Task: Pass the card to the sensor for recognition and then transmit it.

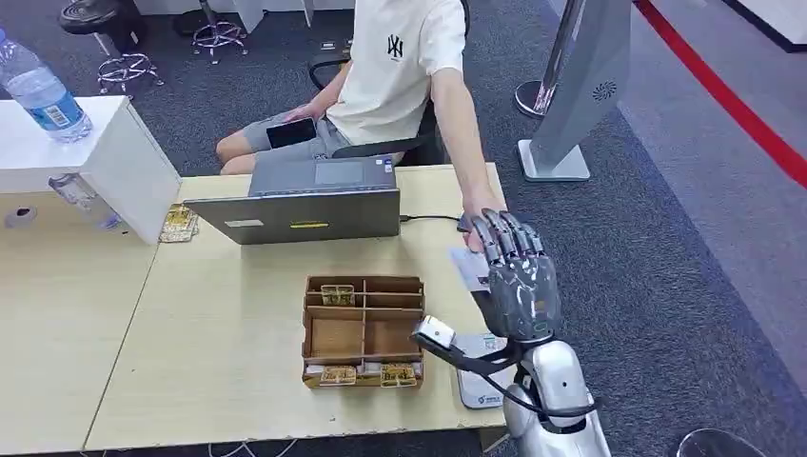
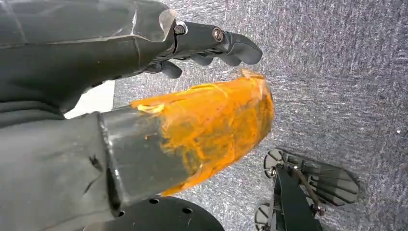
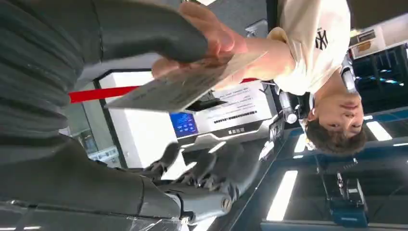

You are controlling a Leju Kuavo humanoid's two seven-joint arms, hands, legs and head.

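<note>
1 card (image 3: 192,84) was held by the right hand (image 1: 514,276) with a person's hand (image 3: 211,33) on it; the left hand (image 2: 144,67) hung empty, fingers apart.

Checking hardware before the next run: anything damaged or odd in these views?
Yes. In the left wrist view, the left hand has its thumb wrapped in wrinkled, peeling orange tape, which looks like a makeshift repair or padding. Nothing on the table looks spilled or askew.
</note>
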